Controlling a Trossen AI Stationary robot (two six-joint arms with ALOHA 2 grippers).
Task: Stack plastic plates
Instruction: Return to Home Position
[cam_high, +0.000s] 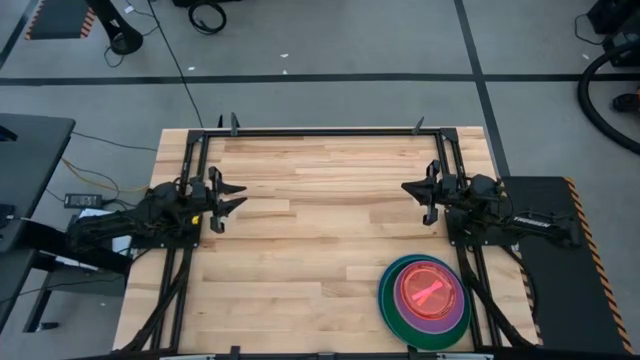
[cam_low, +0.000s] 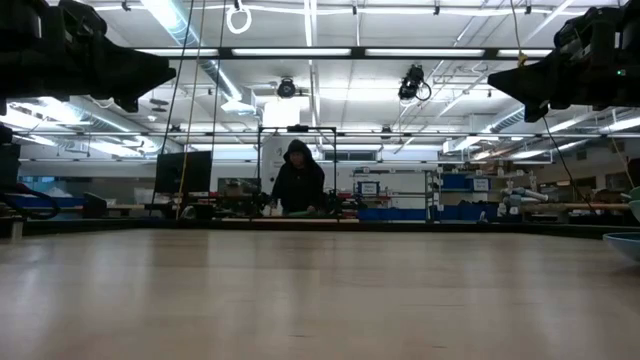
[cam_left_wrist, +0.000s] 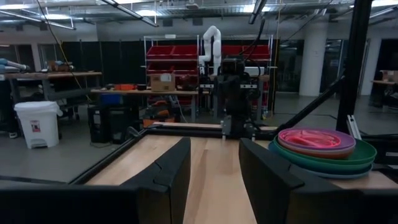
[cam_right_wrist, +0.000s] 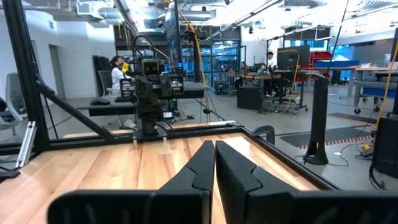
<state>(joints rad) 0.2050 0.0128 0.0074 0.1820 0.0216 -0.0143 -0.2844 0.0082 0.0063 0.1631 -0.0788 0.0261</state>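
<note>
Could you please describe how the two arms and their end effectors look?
Both arms are dark, nearly black, built from jointed segments. The left arm and right arm each end in a two-finger end effector: the left end effector and right end effector. The fingers are matte black, flat and wedge-shaped, tapering toward the tips. I cannot see any readable markings.
</note>
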